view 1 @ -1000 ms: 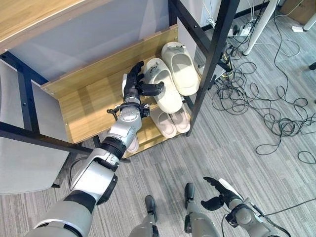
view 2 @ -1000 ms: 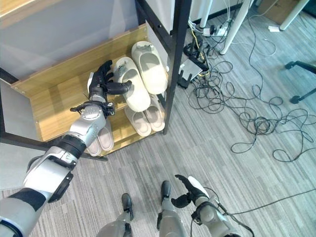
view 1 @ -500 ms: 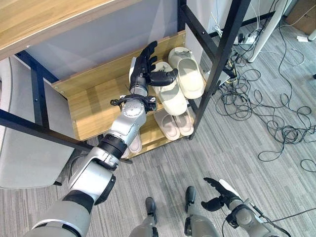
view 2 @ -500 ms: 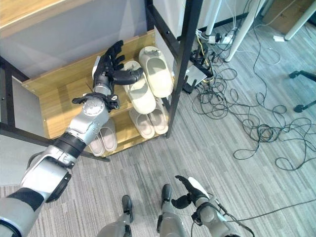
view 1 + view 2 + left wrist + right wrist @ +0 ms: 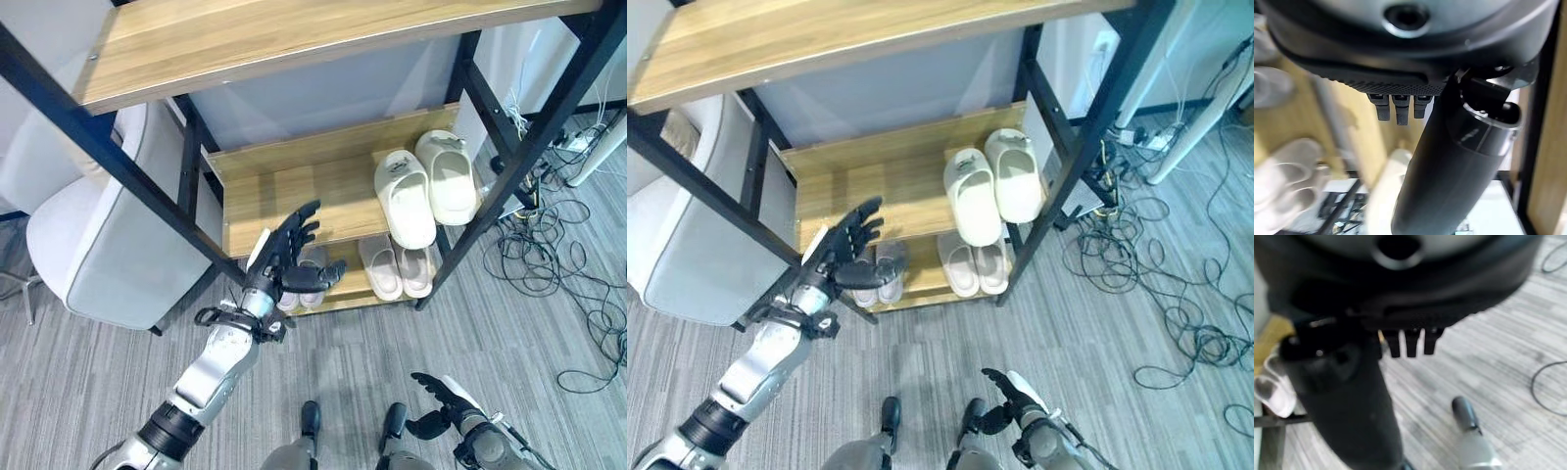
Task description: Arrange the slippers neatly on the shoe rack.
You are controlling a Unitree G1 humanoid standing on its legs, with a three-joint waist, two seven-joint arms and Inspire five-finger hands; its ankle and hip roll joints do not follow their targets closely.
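A pair of cream slippers point(image 5: 429, 186) lies side by side at the right end of the shoe rack's point(image 5: 294, 186) middle wooden shelf, toes toward the back panel. Below them on the bottom shelf sit a pinkish pair point(image 5: 395, 268) and, further left, another pale pair point(image 5: 878, 277) partly hidden behind the left hand point(image 5: 286, 259). That hand hovers in front of the rack with fingers spread and straight, holding nothing. The right hand point(image 5: 441, 405) hangs low over the grey floor point(image 5: 549, 323), fingers open and empty. A grey chair point(image 5: 93, 245) stands left of the rack; tangled cables point(image 5: 558, 264) lie on the floor to the right.
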